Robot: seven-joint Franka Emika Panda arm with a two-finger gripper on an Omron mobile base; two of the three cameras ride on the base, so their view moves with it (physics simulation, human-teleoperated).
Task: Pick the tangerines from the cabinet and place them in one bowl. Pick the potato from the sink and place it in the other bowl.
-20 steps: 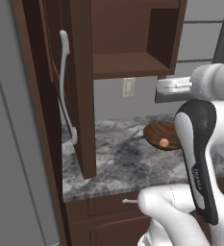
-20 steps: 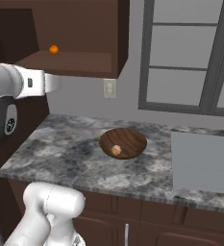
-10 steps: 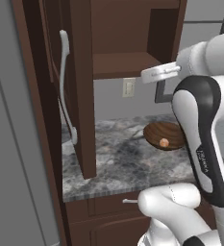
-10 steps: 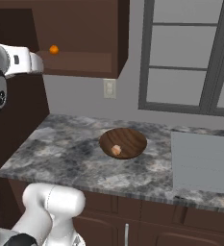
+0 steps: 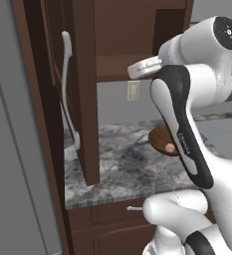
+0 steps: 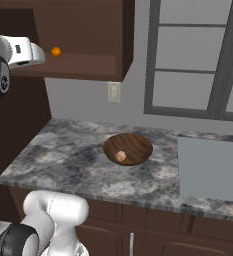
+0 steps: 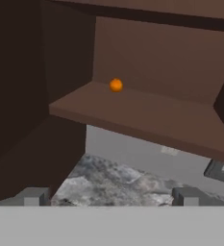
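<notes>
A small orange tangerine (image 6: 56,51) lies on the inner shelf of the dark wooden cabinet (image 6: 88,65), toward the back; in the hand view the tangerine (image 7: 116,85) sits on the shelf board (image 7: 147,115) ahead and above. My gripper (image 7: 111,198) is open and empty, with its fingertips (image 7: 34,196) wide apart, short of the shelf's front edge. From the right base view, the white hand (image 6: 29,54) hovers just left of the fruit at shelf height. A tan potato (image 6: 120,156) rests inside a brown wooden bowl (image 6: 135,142) on the counter. The grey sink (image 6: 213,170) lies at the right.
The cabinet door (image 5: 85,99) stands open at the left with its long pale handle (image 5: 66,89). A speckled grey counter (image 6: 63,160) runs below, with a wall socket (image 6: 114,92) behind it and a window (image 6: 198,55) at the right. Drawers (image 5: 112,219) sit under the counter.
The arm has lifted the hand up and toward the cabinet shelf, closer to the tangerine. The gripper stayed open. Bowl and potato have not moved.
</notes>
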